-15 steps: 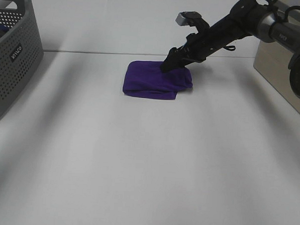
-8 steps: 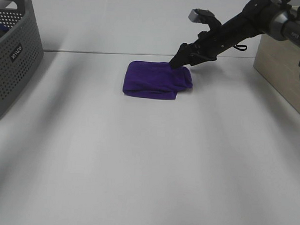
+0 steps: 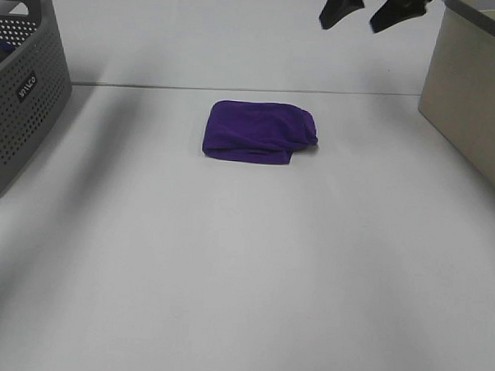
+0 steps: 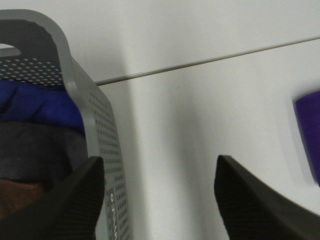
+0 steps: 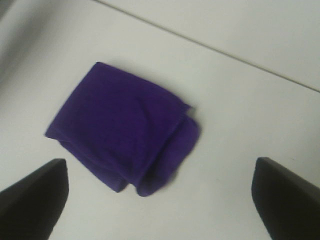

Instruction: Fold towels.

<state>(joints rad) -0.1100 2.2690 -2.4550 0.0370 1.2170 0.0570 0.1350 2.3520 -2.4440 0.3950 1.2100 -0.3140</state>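
Leftmost, grey perforated basket at the desk edge, with blue, grey and brown cloth inside. Left jaws spread apart above the desk just beside the basket, holding nothing. Then purple towel, folded into a compact bundle, flat on the desk near the far seam. Right jaws raised clear above it, wide apart, empty. Beige box farthest right.

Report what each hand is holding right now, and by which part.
Nothing is held. The right hand is open above the folded purple towel, clear of it. The left hand is open beside the gray basket, empty.
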